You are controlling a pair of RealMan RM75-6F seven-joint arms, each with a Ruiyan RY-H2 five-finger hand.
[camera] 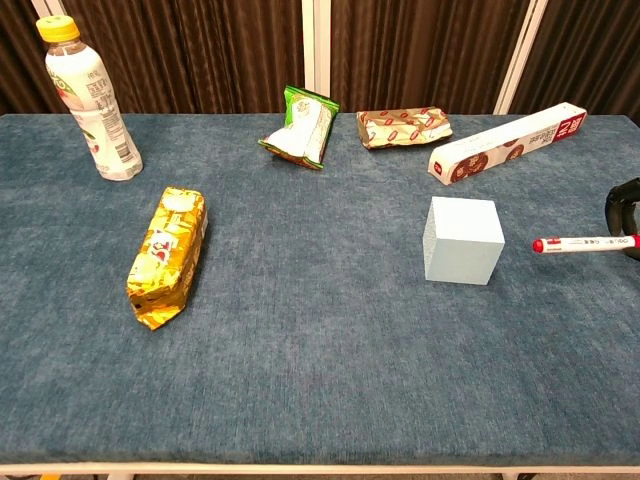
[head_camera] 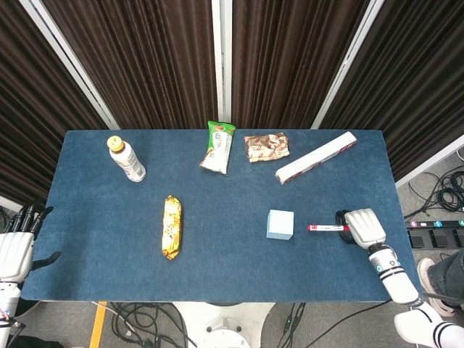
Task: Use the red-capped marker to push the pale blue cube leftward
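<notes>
Pale blue cube [head_camera: 280, 224] [camera: 462, 240]: plain, matte, sits flat on blue cloth, right of centre, nearer front edge. Red-capped marker [head_camera: 324, 228] [camera: 582, 243]: slim white barrel w/ small print, lies approx. horizontal, red rear end pointing at cube's right face, just beside it, not touching. Its far end is held in right hand [head_camera: 365, 226].

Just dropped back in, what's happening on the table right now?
The right robot hand holds the red-capped white marker, its red tip aimed at the pale blue cube from the cube's right side. There is a visible gap between tip and cube, so no push yet. The left robot hand sits open off the table's left edge, holding nothing. Snack packs, a long box and a bottle lie farther back.
</notes>
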